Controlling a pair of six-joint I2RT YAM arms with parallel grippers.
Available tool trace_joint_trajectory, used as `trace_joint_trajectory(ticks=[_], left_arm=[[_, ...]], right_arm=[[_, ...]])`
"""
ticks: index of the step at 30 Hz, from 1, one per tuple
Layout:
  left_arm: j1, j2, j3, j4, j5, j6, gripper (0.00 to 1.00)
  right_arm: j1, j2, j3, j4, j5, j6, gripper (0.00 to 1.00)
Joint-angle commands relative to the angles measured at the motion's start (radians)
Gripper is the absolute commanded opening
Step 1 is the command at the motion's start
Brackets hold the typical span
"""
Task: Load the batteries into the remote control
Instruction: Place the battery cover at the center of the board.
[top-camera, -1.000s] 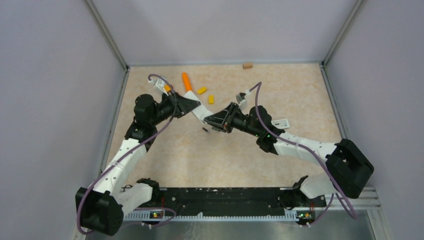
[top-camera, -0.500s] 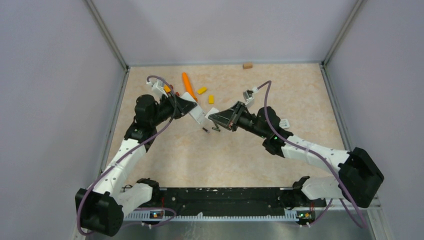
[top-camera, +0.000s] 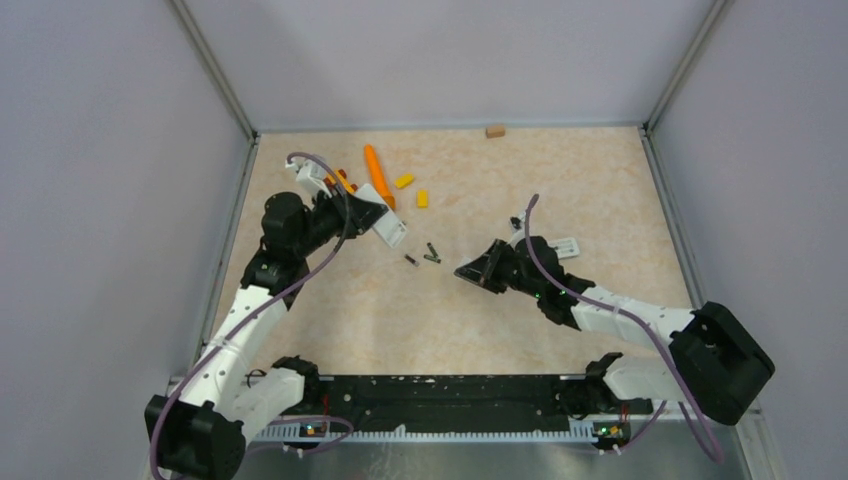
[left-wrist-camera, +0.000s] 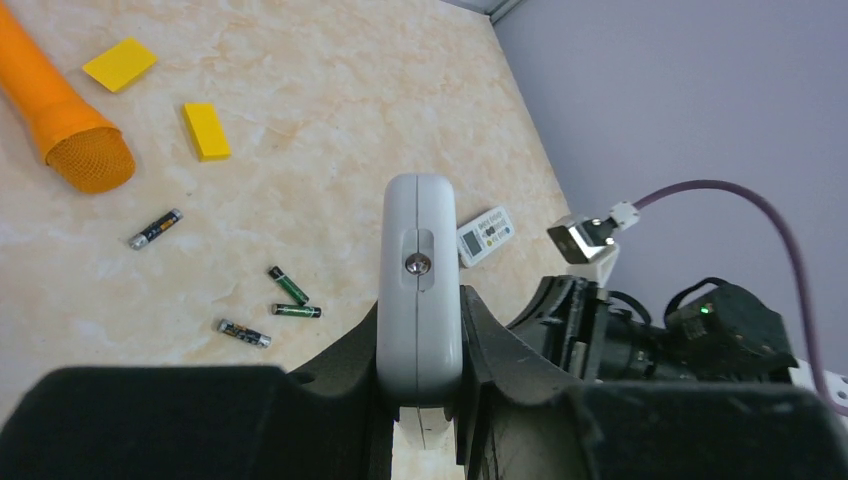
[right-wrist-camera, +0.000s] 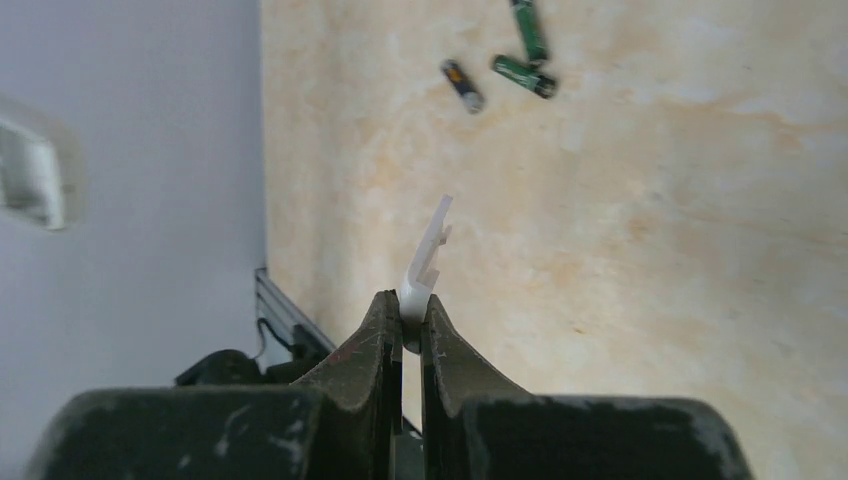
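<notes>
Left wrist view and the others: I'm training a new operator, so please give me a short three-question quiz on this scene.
1. True or false: the left gripper is shut on the remote.
2. How many batteries lie loose on the table?
3. The right gripper pinches: A) a battery B) a thin white piece C) nothing.
Key: 1 false; 2 four; 3 B.
</notes>
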Motion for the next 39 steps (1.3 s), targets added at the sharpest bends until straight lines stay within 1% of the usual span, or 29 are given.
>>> trace_joint_trajectory(ticks=[1,3,5,8,13,15,17,23,26,29,31,32,34,36,39], left_arm=[[0.002,-0.033,0.046,0.074,0.07,0.021,0.0],[0.002,-0.037,0.046,0.08,0.081,0.018,0.0],[0.002,-0.04,0.045,0.086,0.088,0.015,0.0],[0.002,-0.044,0.042,0.102,0.101,0.011,0.0],[0.002,-0.045,0.042,0.114,0.125,-0.005,0.0],[0.002,-0.048,0.041,0.116,0.133,-0.01,0.0],[0.002,-0.051,0.035,0.124,0.139,-0.008,0.0],[0.002,-0.064,0.028,0.157,0.183,0.008,0.0],[0.002,-0.078,0.008,0.227,0.231,-0.001,0.0],[0.002,-0.084,-0.009,0.317,0.298,-0.025,0.0],[0.002,-0.076,-0.018,0.452,0.374,-0.062,0.0],[0.001,-0.07,-0.025,0.524,0.449,-0.087,0.0],[-0.001,-0.056,-0.034,0.652,0.527,-0.14,0.0],[-0.002,-0.044,-0.031,0.695,0.563,-0.168,0.0],[-0.001,-0.043,-0.024,0.697,0.575,-0.175,0.0]], right_arm=[[-0.04,0.032,-0.056,0.039,0.004,-0.09,0.0],[-0.054,0.059,-0.075,0.054,-0.01,-0.1,0.0],[-0.061,0.091,-0.084,0.06,-0.022,-0.121,0.05],[-0.063,0.144,-0.086,0.06,-0.037,-0.135,0.08],[-0.065,0.218,-0.104,0.108,-0.063,-0.121,0.13],[-0.065,0.223,-0.106,0.104,-0.061,-0.118,0.17],[-0.065,0.213,-0.099,0.052,-0.036,-0.116,0.24],[-0.065,0.134,-0.033,-0.176,0.093,-0.146,0.53],[-0.065,0.087,0.002,-0.268,0.154,-0.177,0.63],[-0.065,0.021,0.029,-0.301,0.173,-0.218,0.71],[-0.065,-0.022,0.034,-0.275,0.166,-0.236,0.72],[-0.065,-0.041,0.03,-0.236,0.149,-0.248,0.72],[-0.065,-0.063,0.026,-0.153,0.082,-0.273,0.68],[-0.065,-0.05,0.047,-0.098,0.013,-0.307,0.64],[-0.061,0.017,0.105,-0.081,-0.062,-0.355,0.57]])
